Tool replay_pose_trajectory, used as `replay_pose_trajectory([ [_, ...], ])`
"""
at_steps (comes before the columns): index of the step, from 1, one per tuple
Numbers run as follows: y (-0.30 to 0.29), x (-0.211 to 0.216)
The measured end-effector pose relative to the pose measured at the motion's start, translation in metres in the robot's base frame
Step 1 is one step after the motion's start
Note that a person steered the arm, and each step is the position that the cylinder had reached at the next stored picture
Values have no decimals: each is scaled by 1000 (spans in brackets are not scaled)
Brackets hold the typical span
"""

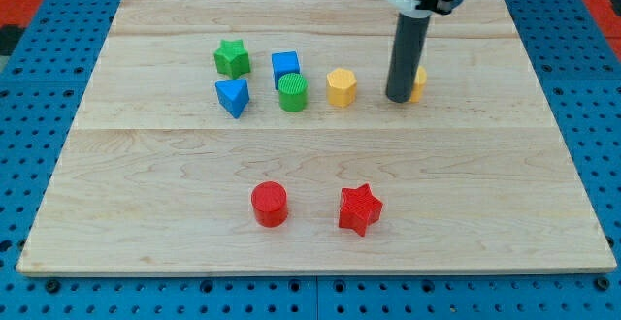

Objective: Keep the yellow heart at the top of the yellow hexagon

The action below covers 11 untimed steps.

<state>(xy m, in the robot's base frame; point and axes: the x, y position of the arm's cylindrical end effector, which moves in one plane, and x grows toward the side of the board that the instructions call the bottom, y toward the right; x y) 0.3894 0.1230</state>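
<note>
Hand-wise, this rig carries nothing that opens or closes: my arm ends in a straight dark rod, so it has hold of nothing, and my tip (399, 98) sits on the pale wooden surface (466, 213) toward the view's upper right. Directly behind the rod, on its right side, a small yellow plastic block (418, 82) peeks out; it is touching or just beside my tip, and most of it is hidden, so I cannot make out its shape, though it is presumably the yellow heart. Left of my tip, near but apart, stands the yellow plastic hexagon block (341, 86), roughly level with the hidden yellow block rather than below it.

Further to the view's left sits a tight cluster: a green ribbed cylinder block (292, 93), a blue cube block (285, 66) just behind it, a blue triangular block (232, 96) to the left, and a green star block (232, 58) above that one.

Well apart, toward the view's bottom, a red cylinder block (269, 204) and a red star block (359, 208) stand side by side with a gap between them.

Around the wooden surface runs a blue perforated base plate (39, 97)
</note>
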Motion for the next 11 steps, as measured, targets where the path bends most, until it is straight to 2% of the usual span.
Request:
replay_pose_trajectory([
  [1, 36, -3],
  [3, 32, -46],
  [4, 91, -64],
  [5, 75, -82],
  [7, 2, -59],
  [8, -41, -63],
  [9, -48, -82],
  [10, 9, -19],
  [11, 38, 81],
])
